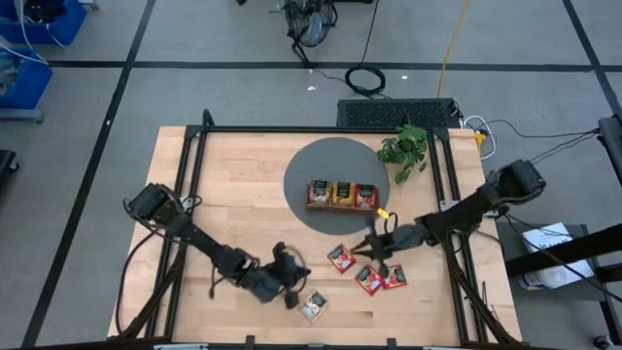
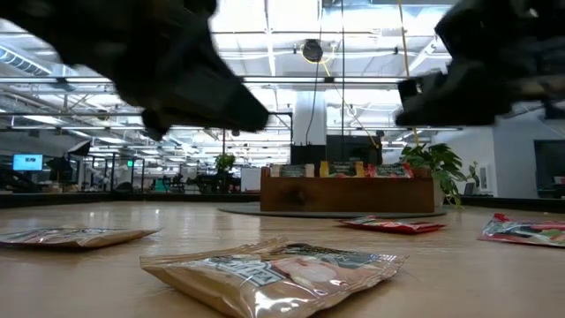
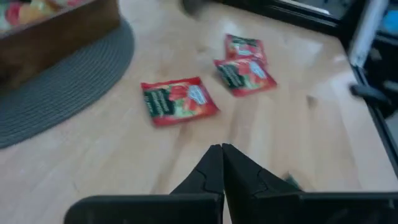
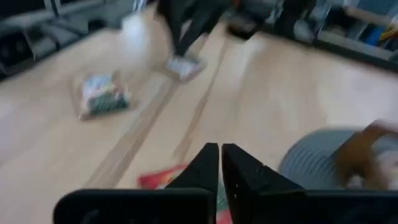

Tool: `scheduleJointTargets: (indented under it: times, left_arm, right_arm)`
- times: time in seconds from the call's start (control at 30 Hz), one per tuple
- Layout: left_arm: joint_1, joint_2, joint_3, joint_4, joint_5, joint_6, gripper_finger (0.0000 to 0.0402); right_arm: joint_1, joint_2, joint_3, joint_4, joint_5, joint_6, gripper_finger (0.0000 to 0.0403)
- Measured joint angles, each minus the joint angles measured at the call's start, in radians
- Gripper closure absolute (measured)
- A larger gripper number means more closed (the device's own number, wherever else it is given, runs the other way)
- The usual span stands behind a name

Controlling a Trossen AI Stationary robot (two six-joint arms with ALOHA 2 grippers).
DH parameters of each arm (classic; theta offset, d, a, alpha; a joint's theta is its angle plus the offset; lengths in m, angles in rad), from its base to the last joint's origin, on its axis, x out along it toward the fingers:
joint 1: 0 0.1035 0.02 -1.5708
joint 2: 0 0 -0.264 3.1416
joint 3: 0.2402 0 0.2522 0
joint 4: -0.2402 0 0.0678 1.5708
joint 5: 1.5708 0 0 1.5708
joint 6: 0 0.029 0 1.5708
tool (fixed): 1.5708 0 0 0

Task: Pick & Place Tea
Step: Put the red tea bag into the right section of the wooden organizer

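At the desk's [image 1: 233,175] near edge lies a beige tea packet [image 1: 313,305]; the left gripper [image 1: 291,297] hovers at its nine o'clock, jaws pressed together. Farther in, three red tea packets [image 1: 368,278] lie loose, the right gripper [image 1: 383,273], jaws shut and empty, above them. Beyond, the wooden tray [image 1: 341,194] on its grey mat [image 1: 321,160] holds more tea.

Grey floor [image 1: 243,92] around wooden table [image 1: 243,185], dark seam lines crossing. Blue bins [image 1: 29,24] far beyond table's corner. Black cable coil [image 1: 365,80] and yellow cable [image 1: 452,44] behind table. Ceiling light strips [image 2: 265,35] overhead.
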Motion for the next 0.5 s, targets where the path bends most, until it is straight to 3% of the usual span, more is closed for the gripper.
scheduleJointTargets:
  times: [0.2,0.33,0.5]
  left_arm:
    - [0.13,0.069,0.116,-0.028,0.116,-0.01,0.0382]
    - [0.195,0.138,0.249,-0.165,0.155,0.019,0.0358]
    - [0.24,0.188,0.361,-0.333,0.246,-0.124,0.0306]
  right_arm:
    - [0.086,0.142,0.016,0.077,0.002,0.011,0.04]
    - [0.124,0.264,0.035,0.172,0.002,0.007,0.04]
    - [0.125,0.381,0.074,0.216,0.061,-0.015,0.0399]
